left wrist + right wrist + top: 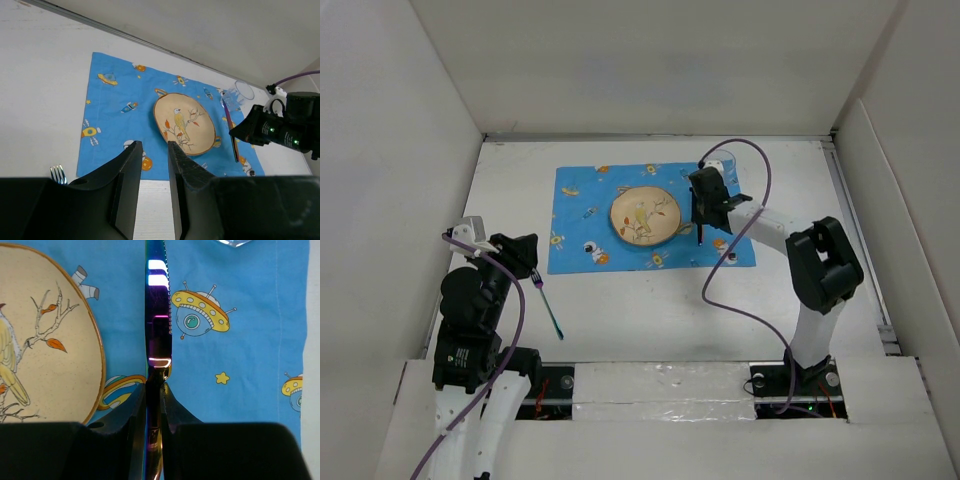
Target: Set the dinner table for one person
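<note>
In the overhead view the dinner table [650, 310] fills the middle of the frame, walled by white panels, with a blue cloth [585, 200] laid at its centre and a bird-painted plate [645, 217] on the cloth. Just right of the plate, the right gripper [703, 215] hangs over the cloth, clamped on a dark knife [701, 235]; a clear glass [718, 160] stands at the cloth's upper right corner. At lower left a fork [549, 308] lies on bare table, just below the left gripper [525, 258]. In the left wrist view the left gripper [155, 147] has its fingers slightly parted with nothing between them. The fork [58, 174] shows its tines at lower left on the dinner table [40, 75], beside the blue cloth [115, 100]. Plate [184, 123], knife [235, 150] and glass [240, 92] sit further right. In the right wrist view the right gripper [154, 390] pinches the iridescent knife [157, 315] on edge, above the blue cloth [240, 365], with the plate [45, 340] at left and the dinner table [315, 340] at the right edge.
</note>
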You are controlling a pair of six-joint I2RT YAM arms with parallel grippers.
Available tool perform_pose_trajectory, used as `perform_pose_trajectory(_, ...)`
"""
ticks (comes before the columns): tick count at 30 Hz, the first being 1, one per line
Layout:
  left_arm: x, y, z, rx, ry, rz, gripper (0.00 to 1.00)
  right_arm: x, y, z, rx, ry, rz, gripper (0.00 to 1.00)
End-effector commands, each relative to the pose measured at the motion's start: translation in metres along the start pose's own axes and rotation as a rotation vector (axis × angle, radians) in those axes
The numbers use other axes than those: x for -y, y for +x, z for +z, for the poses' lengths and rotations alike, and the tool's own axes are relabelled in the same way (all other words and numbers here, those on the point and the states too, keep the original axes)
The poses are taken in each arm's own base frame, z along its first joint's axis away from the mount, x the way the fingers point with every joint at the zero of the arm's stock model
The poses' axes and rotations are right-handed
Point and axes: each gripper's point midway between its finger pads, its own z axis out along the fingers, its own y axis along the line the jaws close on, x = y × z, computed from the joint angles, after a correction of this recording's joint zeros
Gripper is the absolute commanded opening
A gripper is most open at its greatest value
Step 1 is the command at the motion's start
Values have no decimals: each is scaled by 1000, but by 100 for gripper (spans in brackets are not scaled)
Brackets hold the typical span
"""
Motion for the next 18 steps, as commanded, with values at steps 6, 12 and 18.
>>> perform_pose_trajectory(6, 5, -8, 1, 30, 21, 0, 25, 5, -23, 17, 16, -12, -25, 0)
perform_pose_trajectory(12, 4, -8, 2, 27, 14, -2, 25, 4, -16, 29, -7, -29, -43, 0)
perform_pose_trajectory(18, 3, -6, 4, 20, 9, -2, 25, 7, -10, 38, -21, -27, -47, 0)
